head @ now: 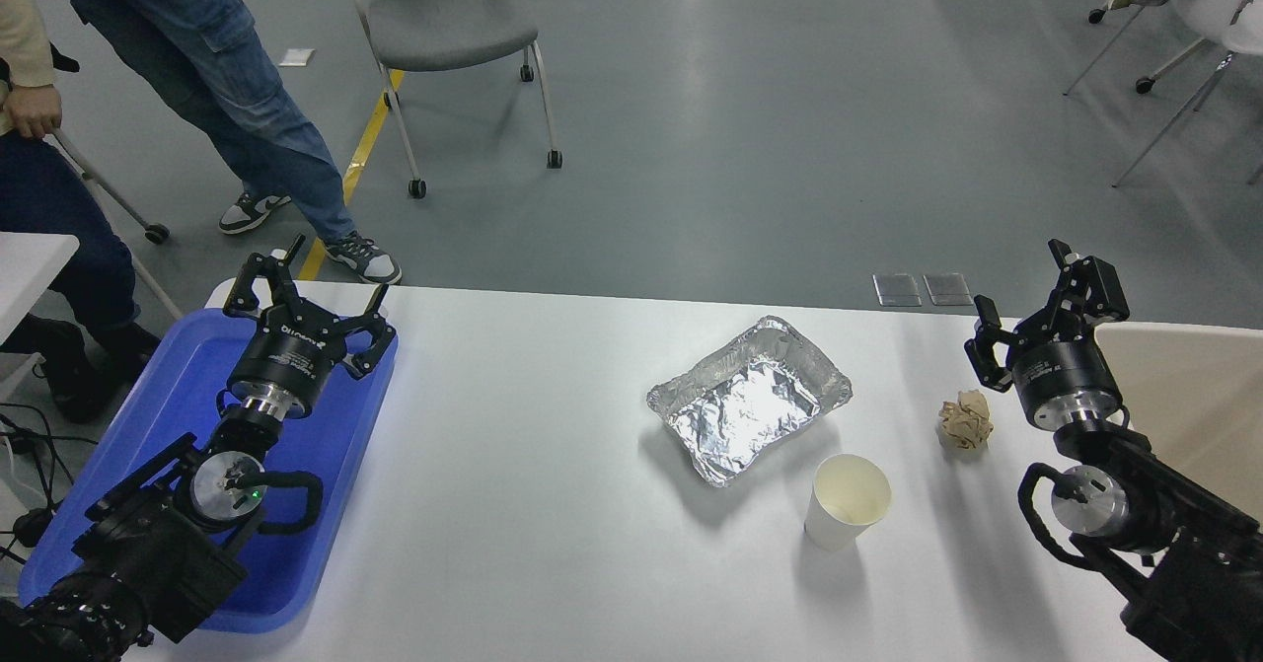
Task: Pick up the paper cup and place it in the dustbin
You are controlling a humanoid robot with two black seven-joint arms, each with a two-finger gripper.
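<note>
The white paper cup (pixel 846 500) stands upright on the white table (pixel 513 504), in front of the foil tray, with its cream inside showing. The beige dustbin (pixel 1199 396) shows at the right edge, partly behind my right arm. My right gripper (pixel 1026 297) is open and empty, raised near the table's far right, up and to the right of the cup and well apart from it. My left gripper (pixel 301 282) is open and empty, parked over the blue tray at the lower left.
A crinkled silver foil tray (pixel 747 398) lies mid-table. A crumpled brown paper ball (pixel 966 419) lies just left of my right gripper. A blue plastic tray (pixel 187 415) sits at the left edge. A person's legs and a wheeled chair (pixel 444 21) stand beyond the table.
</note>
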